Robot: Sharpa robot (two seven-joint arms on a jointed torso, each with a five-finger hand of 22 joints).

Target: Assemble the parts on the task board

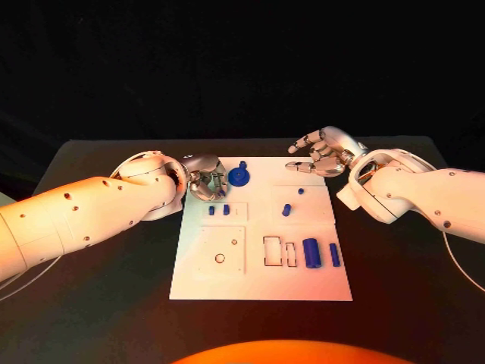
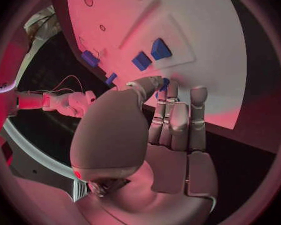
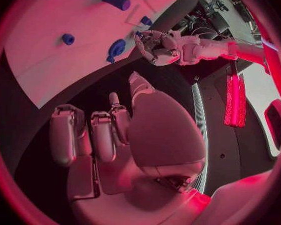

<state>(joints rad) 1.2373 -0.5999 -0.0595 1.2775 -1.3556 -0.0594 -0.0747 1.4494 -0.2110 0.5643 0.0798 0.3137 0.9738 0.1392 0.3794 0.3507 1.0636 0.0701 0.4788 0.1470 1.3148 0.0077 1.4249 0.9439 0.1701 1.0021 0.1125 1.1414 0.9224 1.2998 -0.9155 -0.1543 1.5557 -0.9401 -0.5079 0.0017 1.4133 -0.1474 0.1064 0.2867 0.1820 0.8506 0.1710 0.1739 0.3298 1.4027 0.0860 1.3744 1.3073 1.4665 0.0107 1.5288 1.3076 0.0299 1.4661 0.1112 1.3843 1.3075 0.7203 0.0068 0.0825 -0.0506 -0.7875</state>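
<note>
The left arm reaches in from 9 o'clock, its left hand (image 1: 203, 179) at the far left corner of the task board (image 1: 260, 280). Its fingers (image 2: 172, 116) lie together, tips down beside the round blue part (image 1: 239, 176), gripping a small blue peg. The right hand (image 1: 323, 152) hovers off the board's far right corner, at 1 o'clock, fingers (image 3: 64, 135) loosely apart, holding nothing. The left wrist view shows two blue blocks (image 2: 151, 54) just beyond the fingertips. Two blue cylinders (image 1: 321, 254) lie at the board's near right.
</note>
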